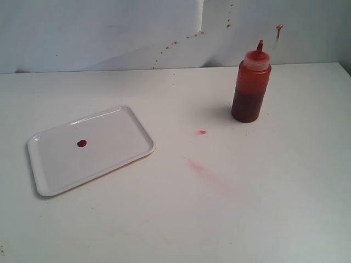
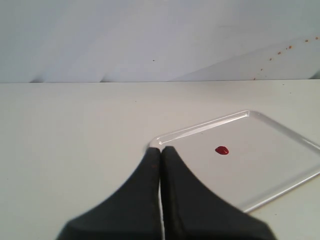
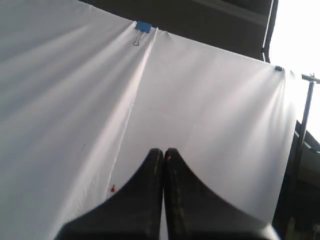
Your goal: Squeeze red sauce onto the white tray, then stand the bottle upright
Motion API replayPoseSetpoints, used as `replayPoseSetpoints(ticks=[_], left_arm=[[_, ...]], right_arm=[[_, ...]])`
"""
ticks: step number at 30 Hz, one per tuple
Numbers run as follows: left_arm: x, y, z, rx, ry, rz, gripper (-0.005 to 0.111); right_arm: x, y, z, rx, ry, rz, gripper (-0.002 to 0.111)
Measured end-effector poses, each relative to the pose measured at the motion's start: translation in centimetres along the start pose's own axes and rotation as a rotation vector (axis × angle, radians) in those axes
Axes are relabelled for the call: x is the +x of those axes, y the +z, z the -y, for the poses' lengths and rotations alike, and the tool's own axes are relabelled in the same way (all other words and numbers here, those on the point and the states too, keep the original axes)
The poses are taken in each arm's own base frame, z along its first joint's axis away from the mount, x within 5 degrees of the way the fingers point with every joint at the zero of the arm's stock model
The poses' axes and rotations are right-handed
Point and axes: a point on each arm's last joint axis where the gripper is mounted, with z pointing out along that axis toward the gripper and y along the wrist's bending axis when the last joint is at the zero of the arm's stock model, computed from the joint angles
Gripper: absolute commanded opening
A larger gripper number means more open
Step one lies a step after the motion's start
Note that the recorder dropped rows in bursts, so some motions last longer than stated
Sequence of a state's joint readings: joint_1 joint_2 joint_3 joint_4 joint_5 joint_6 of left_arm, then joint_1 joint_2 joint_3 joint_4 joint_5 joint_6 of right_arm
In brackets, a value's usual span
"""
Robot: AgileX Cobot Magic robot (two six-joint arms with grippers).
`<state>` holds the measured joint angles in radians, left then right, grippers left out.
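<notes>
The white tray lies flat on the left of the table, with a small round blob of red sauce on it. The bottle stands upright at the back right, dark sauce in its lower part, nozzle up. Neither arm shows in the exterior view. In the left wrist view my left gripper is shut and empty, its tips by a corner of the tray, with the red sauce beyond. My right gripper is shut and empty, facing the white backdrop.
Faint pinkish smears mark the table between tray and bottle. Red specks dot the white backdrop. In the right wrist view a blue clip holds the backdrop sheet, and a dark stand is at its side.
</notes>
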<state>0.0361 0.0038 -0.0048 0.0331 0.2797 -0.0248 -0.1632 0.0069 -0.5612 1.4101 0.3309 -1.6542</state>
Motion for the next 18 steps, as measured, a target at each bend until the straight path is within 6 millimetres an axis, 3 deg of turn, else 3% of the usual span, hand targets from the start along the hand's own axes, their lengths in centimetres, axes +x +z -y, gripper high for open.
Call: replayPoseSetpoints(ticks=[4,8,12,18], left_arm=[[0.0,0.0,0.0,0.000,0.000,0.000,0.000],[0.0,0.0,0.0,0.000,0.000,0.000,0.000],[0.0,0.0,0.0,0.000,0.002,0.000,0.000],[0.0,0.0,0.0,0.000,0.002,0.000,0.000]], right_arm=[[1.2,-0.1,0.2,0.020,0.038,-0.136,0.000],[3.3,-0.7,1.6,0.210,0.168,-0.355,0.000],[3.9,-1.1,2.4,0.323,0.241,-0.414,0.000],[6.1,-1.2,1.8,0.302,0.190,-0.487,0.000]])
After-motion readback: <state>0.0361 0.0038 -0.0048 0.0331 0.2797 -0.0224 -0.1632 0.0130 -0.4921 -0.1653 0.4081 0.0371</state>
